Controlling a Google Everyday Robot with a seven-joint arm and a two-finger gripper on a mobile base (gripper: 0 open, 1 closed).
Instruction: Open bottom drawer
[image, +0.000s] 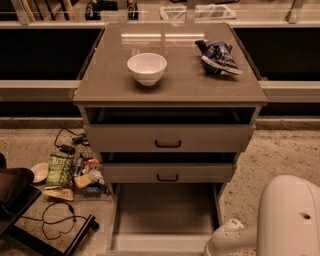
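A: Where does the gripper (209, 249) sit?

B: At the very bottom edge of the camera view, on the end of the white arm (289, 220) that reaches in from the lower right. Only its upper part shows, so whether it is apart, together or clamped on anything cannot be told.

A: And the bottom drawer (165, 210)?

B: It lies just to the left of the gripper and runs up and away from it. It stands well out of the cabinet, its plain tray open to view, its front rail level with the gripper and just beside it. The handle is below the edge of the view.

A: Which way does its long axis go?

B: The front runs left to right, crosswise to the gripper. The slide line runs from the cabinet toward the gripper's side. So any further pull would go straight back along that line, away from the cabinet, not sideways.

A: What lies beyond the gripper?

B: Above and to its left is the middle drawer (167, 172), a little way out, then the top drawer (167, 137) higher up. Farthest from the gripper, on the cabinet top, stand a white bowl (147, 67) and a blue packet (218, 56), well apart.

A: How far along is the job, judging by this?

B: Nearly done or done, it seems. The tray is exposed for most of its depth.
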